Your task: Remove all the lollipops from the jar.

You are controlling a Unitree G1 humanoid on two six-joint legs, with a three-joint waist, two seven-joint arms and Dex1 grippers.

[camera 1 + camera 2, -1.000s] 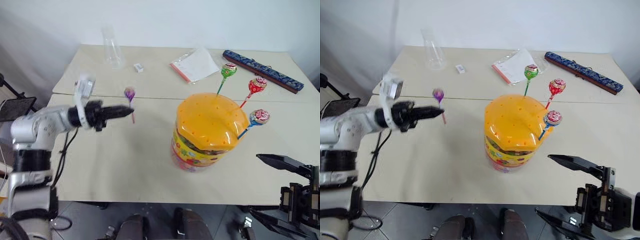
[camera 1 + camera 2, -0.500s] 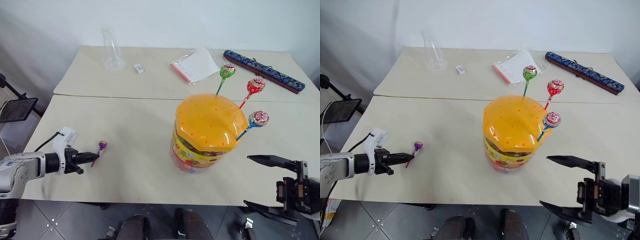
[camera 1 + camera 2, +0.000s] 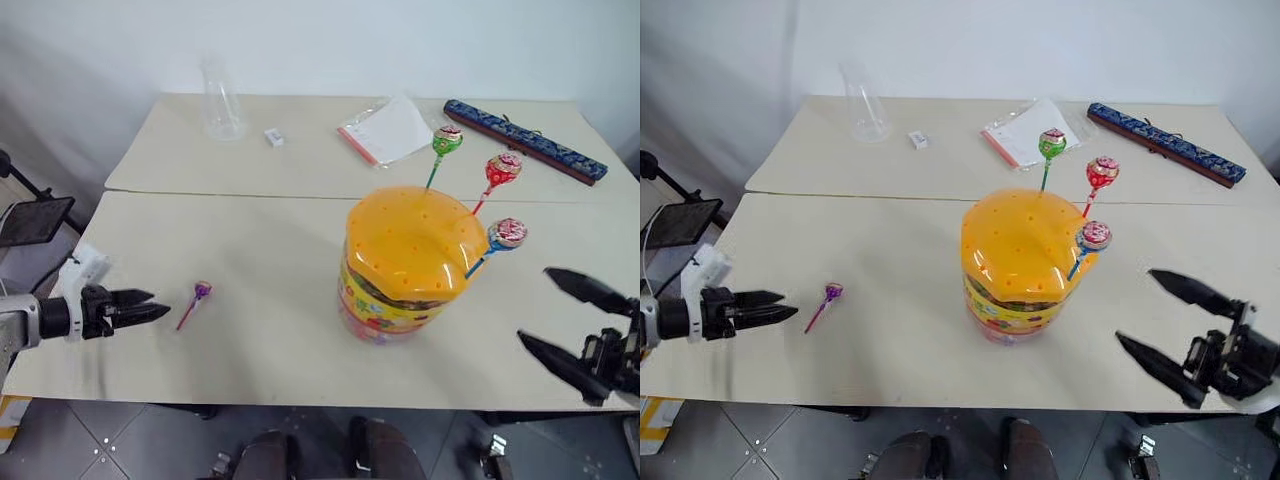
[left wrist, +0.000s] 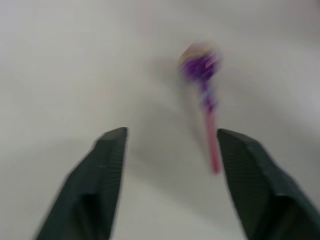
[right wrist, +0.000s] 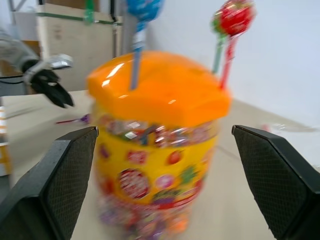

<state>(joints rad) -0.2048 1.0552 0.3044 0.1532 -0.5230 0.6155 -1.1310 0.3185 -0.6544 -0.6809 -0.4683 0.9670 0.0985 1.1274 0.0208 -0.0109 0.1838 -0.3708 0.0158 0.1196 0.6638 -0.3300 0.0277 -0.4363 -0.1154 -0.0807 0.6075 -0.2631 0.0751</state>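
Note:
The jar (image 3: 400, 290) is a big clear tub with a candy label and a domed orange lid, standing right of the table's middle. Three lollipops stick up from the lid: green (image 3: 447, 138), red (image 3: 502, 166) and blue-pink (image 3: 511, 232). A purple lollipop (image 3: 201, 293) lies flat on the table at the front left, also in the left wrist view (image 4: 202, 67). My left gripper (image 3: 156, 304) is open just left of it, apart from it. My right gripper (image 3: 535, 304) is open at the front right, pointing at the jar (image 5: 160, 145), with nothing between its fingers.
At the back of the far table stand a tall clear plastic cup (image 3: 222, 100), a small white piece (image 3: 273, 137), a plastic bag with paper (image 3: 390, 130) and a long dark blue bar (image 3: 525, 140). A black flat device (image 3: 30, 220) sits off the table's left edge.
My left gripper brought the purple lollipop down and left to the table, opened and let it go, then drew back left. My right gripper moved further in beside the jar.

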